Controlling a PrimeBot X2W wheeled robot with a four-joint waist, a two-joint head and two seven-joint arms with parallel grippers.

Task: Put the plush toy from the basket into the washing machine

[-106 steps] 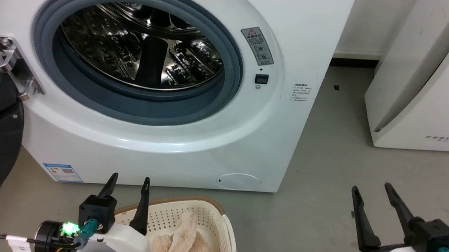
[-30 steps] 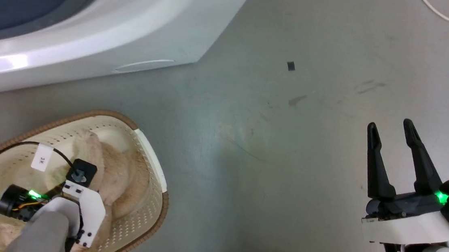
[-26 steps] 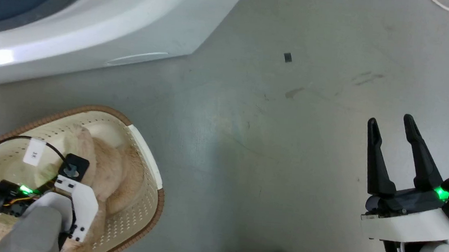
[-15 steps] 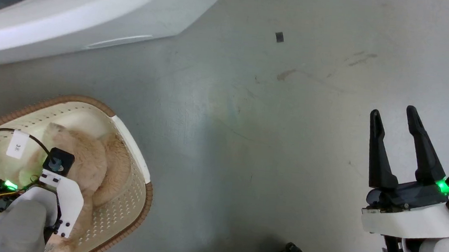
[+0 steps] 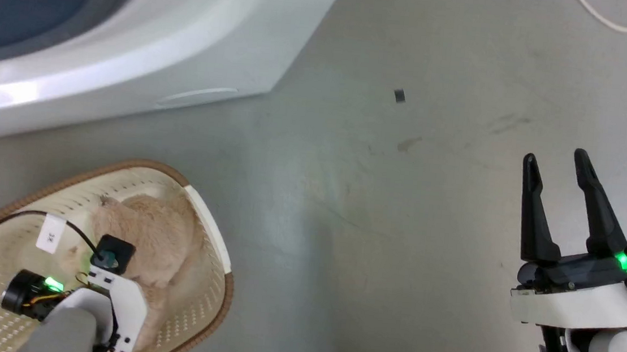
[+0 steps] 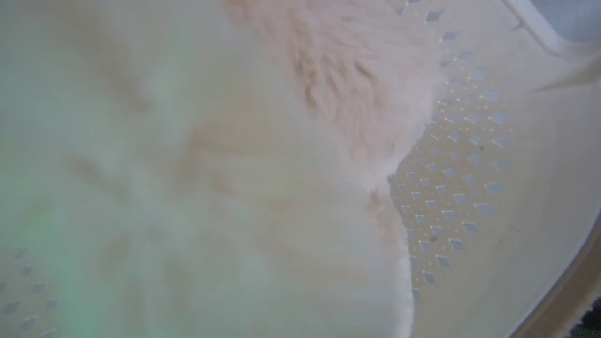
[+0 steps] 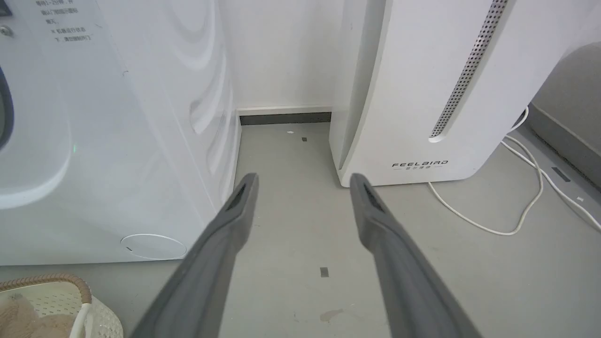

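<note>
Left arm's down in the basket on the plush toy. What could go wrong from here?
1. Grasp unconfirmed: the left gripper has its fingers hidden beneath its wrist, and the left wrist view is blurred fur of the plush toy, so it may pinch only loose fur and drop it on lifting.
2. The toy lies against the perforated wall of the basket; the fingers might catch the holes and drag the basket along.

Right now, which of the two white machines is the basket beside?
The washing machine, with the grey-ringed round opening; the basket sits just before it. The slanted FEELBIRD unit stands farther off.
</note>
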